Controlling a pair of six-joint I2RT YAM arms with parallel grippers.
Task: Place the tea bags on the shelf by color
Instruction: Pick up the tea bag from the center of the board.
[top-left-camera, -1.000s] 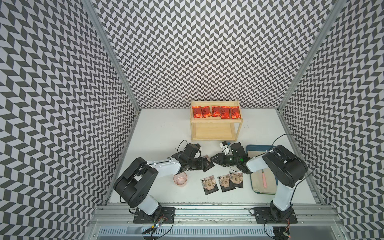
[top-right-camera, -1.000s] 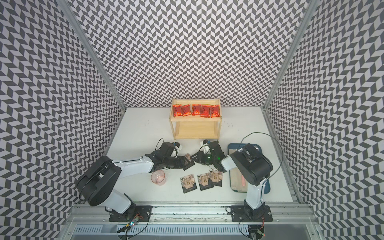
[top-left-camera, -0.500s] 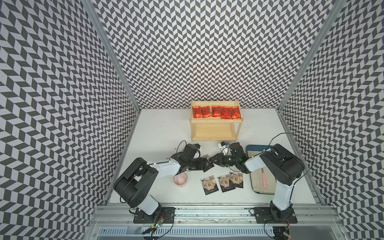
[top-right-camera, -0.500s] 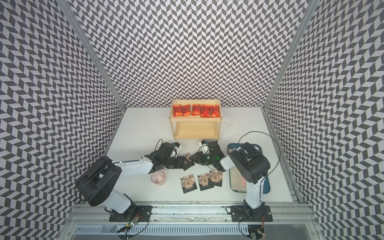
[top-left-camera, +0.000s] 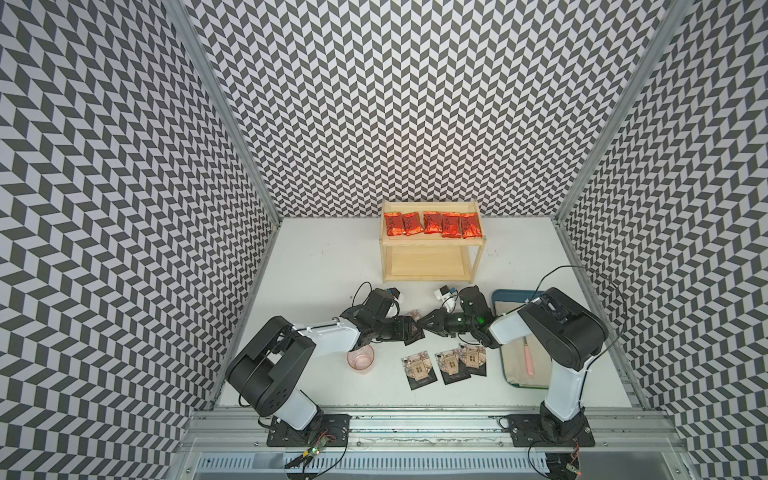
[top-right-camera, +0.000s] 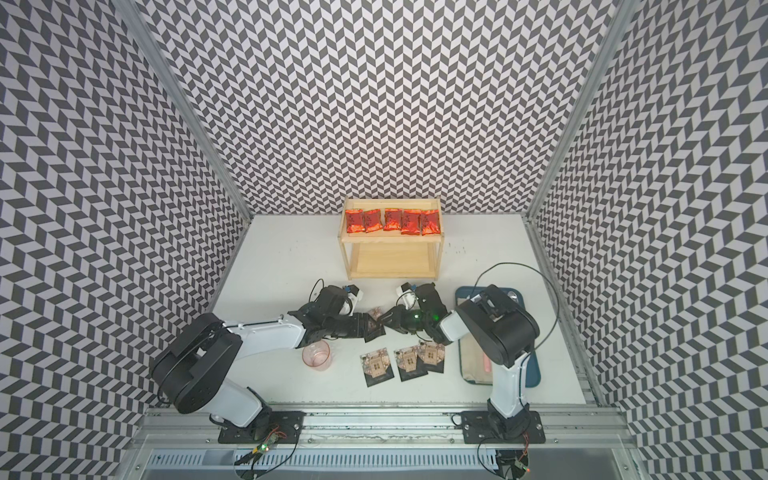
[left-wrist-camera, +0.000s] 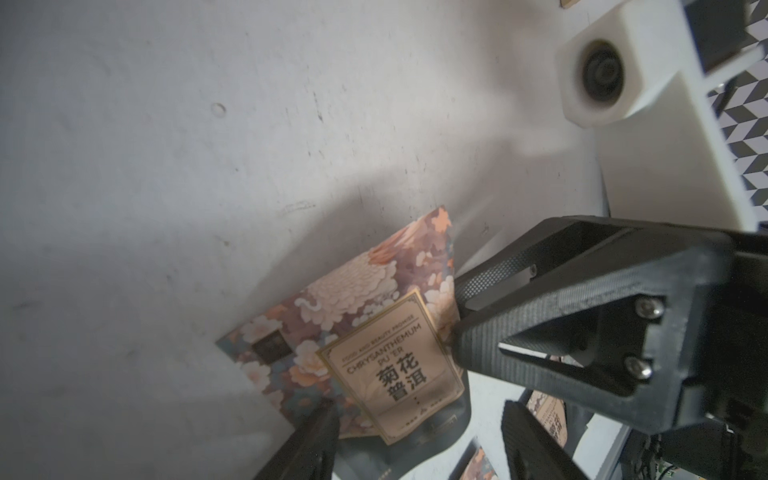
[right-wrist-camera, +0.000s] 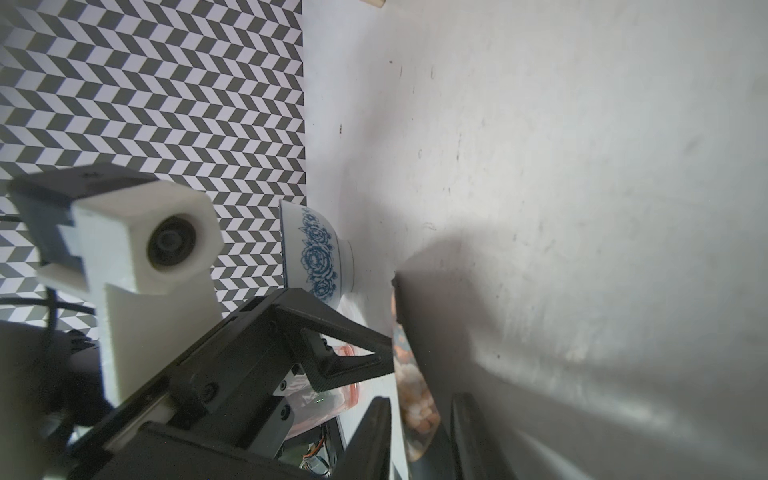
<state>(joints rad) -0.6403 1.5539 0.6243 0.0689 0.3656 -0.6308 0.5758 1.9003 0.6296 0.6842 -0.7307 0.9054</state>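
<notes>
- Item in hand: one black tea bag sits at mid-table between the two arms, in front of the shelf. It appears to be raised off the table.
- Left gripper: the jaws stand wide and span the bag from edge to edge. The bag bows slightly, so it is judged to be held.
- Right gripper: one finger sits on each side of the bag's free edge, with little gap. Whether they actually pinch it cannot be told.
- Governing relation: the grippers meet tip to tip. The bag lies edge-on to the right jaws, which take it across its thickness.
- Shelf: five red tea bags lie in a row on the top board, and the lower board is bare.
- Table: three more black tea bags lie flat at the front, between the two arms.
- Judgement: a handover to the right arm is under way. If the left gripper lets go before the pinch is firm, the bag may drop.
</notes>
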